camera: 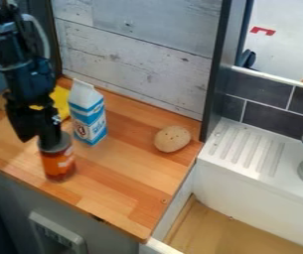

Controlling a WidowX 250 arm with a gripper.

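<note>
Note the black gripper point(52, 135) at the grey lid of an upright, cylindrical, orange-labelled jar point(58, 162); cannot tell the jaw position. Beside the jar, observe a gable-topped, blue-and-white carton point(88, 117), lettering illegible. Well right of the jar, compare a tan, speckled, potato-like object point(172, 139); beneath the jar, smooth butcher-block countertop point(130, 171).

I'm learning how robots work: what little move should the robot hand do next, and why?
I'd probably nudge the hand a little toward the picture's right, to centre it over the orange jar: it's right by the lid, but mostly off to the left. Go gently, as the carton stands close.
</note>
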